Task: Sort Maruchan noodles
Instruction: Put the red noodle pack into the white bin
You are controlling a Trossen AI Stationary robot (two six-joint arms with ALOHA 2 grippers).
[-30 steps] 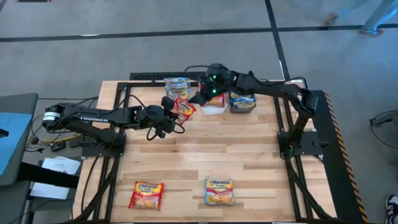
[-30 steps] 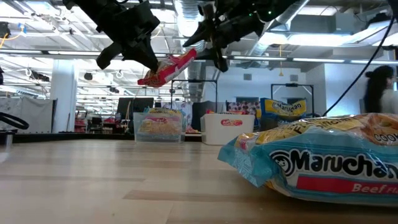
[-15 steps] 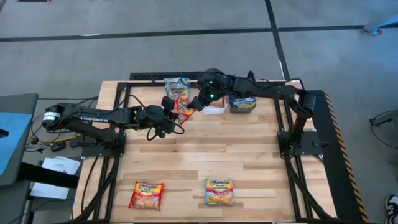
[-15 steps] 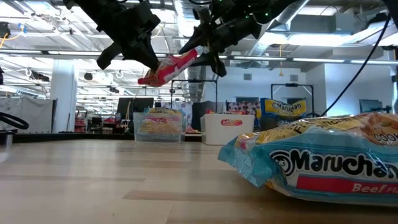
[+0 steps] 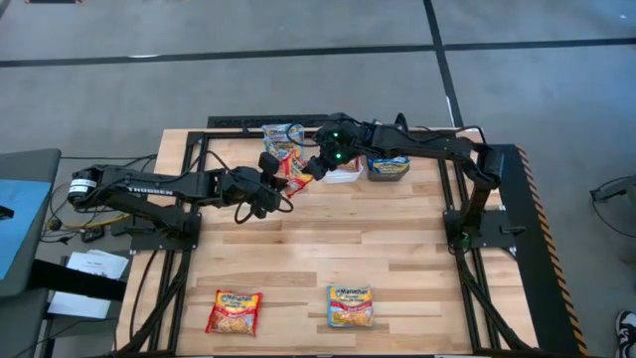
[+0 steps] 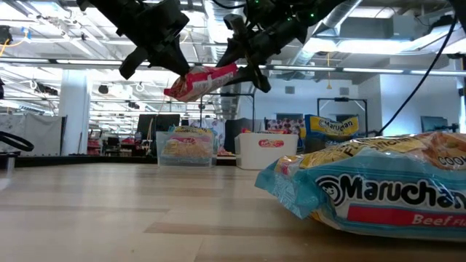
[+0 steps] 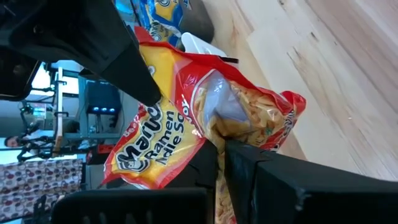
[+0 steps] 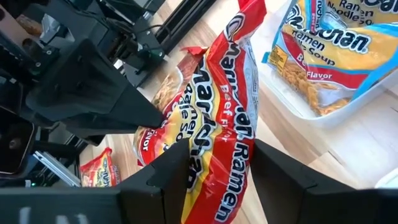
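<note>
A: Status of the red packet (image 5: 295, 171)?

B: Held off the table, upper centre of the high frame, between both arms. The left gripper (image 5: 279, 185) is clamped on one end. The right gripper (image 5: 311, 166) has its fingers set either side of the other end; the right wrist view shows the packet (image 8: 217, 143) between them, but I cannot tell whether they have closed on it.

A: Low view?

B: Packet (image 6: 202, 81) hangs above the boards, upper centre, a gripper at each end.

A: Bins?

B: Three along the far edge of the table (image 5: 397, 249). The clear bin (image 5: 282, 137), upper centre-left, holds a blue packet. The white bin (image 5: 344, 172) sits just right of the held packet. The dark bin (image 5: 389, 164), further right, holds blue packets.

A: Loose stock?

B: Two on the near boards, lower centre: a second red packet (image 5: 234, 311) and, to its right, a blue packet (image 5: 350, 305). They lie apart, flat.
</note>
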